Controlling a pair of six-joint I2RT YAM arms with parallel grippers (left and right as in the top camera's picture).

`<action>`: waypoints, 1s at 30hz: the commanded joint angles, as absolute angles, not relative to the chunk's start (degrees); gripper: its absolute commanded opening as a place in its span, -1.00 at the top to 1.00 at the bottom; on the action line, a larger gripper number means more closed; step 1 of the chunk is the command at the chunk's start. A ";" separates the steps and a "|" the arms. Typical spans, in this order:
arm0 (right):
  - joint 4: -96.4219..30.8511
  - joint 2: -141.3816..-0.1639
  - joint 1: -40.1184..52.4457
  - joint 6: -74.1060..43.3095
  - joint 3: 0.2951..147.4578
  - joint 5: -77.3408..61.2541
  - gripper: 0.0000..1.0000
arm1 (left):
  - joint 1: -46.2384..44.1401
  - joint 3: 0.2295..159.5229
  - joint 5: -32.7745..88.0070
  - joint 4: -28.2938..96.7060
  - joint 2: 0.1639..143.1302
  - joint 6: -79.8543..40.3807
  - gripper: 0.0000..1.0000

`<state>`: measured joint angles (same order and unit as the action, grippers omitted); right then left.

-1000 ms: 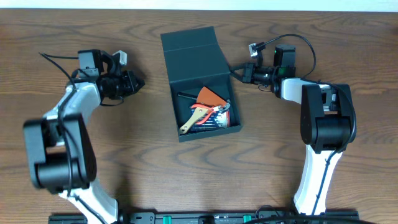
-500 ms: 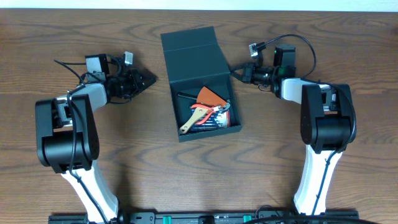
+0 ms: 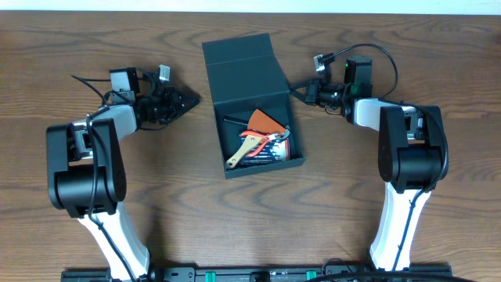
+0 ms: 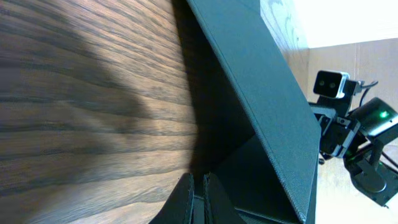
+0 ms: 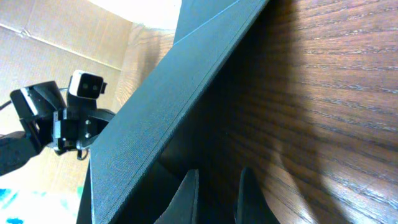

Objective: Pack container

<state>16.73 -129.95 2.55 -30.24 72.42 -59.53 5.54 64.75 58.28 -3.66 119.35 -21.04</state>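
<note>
We see the container (image 3: pixel 264 168) in the middle of the table (image 3: pixel 172 204), its lid (image 3: pixel 243 66) open and raised on the far side. Inside lie pliers (image 3: pixel 262 139) with orange-red handles, an orange sheet (image 3: pixel 264 121) beneath them and a pale wooden handle (image 3: pixel 235 160) near the front-left corner. We cannot make out the other small items under these. The left gripper (image 3: pixel 188 100) sits beside the lid's left edge, apart from it. Its fingers (image 4: pixel 183 202) are drawn together to a thin slit with nothing between them. The right gripper (image 3: pixel 300 91) sits just beside the container's right wall, near the hinge line. Its own two fingers stand apart, and we cannot tell whether they touch the wall. Both wrist views look low over the wood at the dark box.
</note>
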 commanded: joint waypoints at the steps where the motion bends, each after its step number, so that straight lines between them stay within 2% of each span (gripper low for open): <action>1: 16.71 -130.43 2.98 -31.29 72.31 -59.77 0.97 | 4.19 64.95 56.84 -3.79 119.94 -21.17 0.89; 20: 16.97 -130.43 2.98 -31.24 72.31 -60.25 0.97 | 1.76 64.95 55.48 -5.28 120.68 -21.39 0.89; 30: 16.97 -130.43 2.98 -31.24 72.31 -61.10 0.97 | 0.56 64.97 60.07 -14.28 125.14 -27.62 0.89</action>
<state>16.86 -129.95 2.55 -30.96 72.42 -59.66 0.45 64.75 58.02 -13.32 123.83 -25.17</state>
